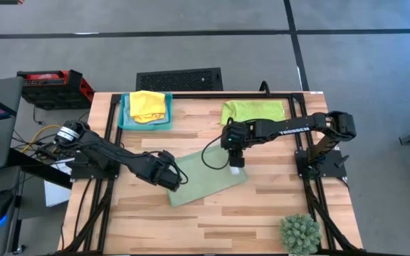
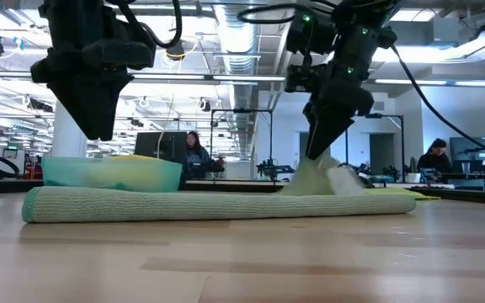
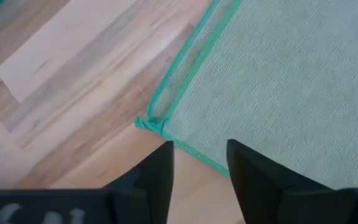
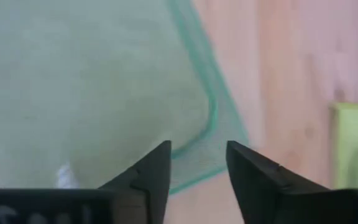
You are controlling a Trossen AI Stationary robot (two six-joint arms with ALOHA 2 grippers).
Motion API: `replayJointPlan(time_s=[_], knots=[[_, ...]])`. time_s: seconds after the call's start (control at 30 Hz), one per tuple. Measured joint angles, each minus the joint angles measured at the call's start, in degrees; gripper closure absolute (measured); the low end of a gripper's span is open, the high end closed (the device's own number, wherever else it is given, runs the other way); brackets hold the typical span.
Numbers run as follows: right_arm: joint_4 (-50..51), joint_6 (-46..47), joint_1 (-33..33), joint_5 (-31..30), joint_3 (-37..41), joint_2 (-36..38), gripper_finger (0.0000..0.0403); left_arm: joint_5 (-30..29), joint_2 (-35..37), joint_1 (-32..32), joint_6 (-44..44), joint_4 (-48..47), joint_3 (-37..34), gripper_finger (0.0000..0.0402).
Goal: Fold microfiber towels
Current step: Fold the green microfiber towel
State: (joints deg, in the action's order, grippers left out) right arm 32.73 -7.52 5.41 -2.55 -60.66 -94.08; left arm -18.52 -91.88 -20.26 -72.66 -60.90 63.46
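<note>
Both arms are extended toward mid-tabletop; the left hand (image 1: 171, 178) and right hand (image 1: 236, 161) are held open, fingers parted.

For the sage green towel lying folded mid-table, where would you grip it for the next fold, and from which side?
Probably the sage green towel is best taken at its two end corners, from above. It lies mostly flat, so only its teal-stitched edges offer purchase. The left gripper and right gripper already hover open there.

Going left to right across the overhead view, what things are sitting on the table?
teal tray holding the yellow towel → sage green towel → lime green towel → spiky plant
</note>
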Motion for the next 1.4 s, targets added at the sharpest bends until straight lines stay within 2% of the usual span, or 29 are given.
replayJointPlan(time_s=[0.07, 0.23, 0.37, 0.63, 0.87, 1.1, 1.4], knots=[[-0.2, -0.2, 0.0, -2.0, 0.0, 0.0, 0.0211, 0.0, 0.0, 0.1, 1.1, 0.2, 0.0, 0.0251], [2.2, 2.5, 0.0, -1.9, -1.1, 0.0, 0.0184, 0.0, 0.0, -0.2, 1.9, 0.5, 0.0, 0.0244], [6.3, 3.8, -0.2, -1.8, -3.6, 0.7, 0.0177, 1.7, 0.0, -1.9, 8.8, 4.6, 0.0, 0.0248], [10.6, 9.0, -2.9, 1.2, -6.5, 6.5, 0.0179, 2.4, -0.4, -11.3, 19.1, 15.6, 0.1, 0.0255], [10.4, 12.3, -7.8, 1.8, -6.6, 10.8, 0.0179, -1.3, -4.7, -17.5, 26.9, 21.6, 0.1, 0.0255], [10.2, 14.3, -11.9, 1.2, -6.6, 11.4, 0.0179, -1.4, -12.7, -18.4, 26.5, 25.8, 0.3, 0.0255], [10.6, 16.6, -12.5, 1.1, -6.5, 11.4, 0.0179, -2.8, -15.2, -18.3, 26.8, 25.4, 0.3, 0.0255]])
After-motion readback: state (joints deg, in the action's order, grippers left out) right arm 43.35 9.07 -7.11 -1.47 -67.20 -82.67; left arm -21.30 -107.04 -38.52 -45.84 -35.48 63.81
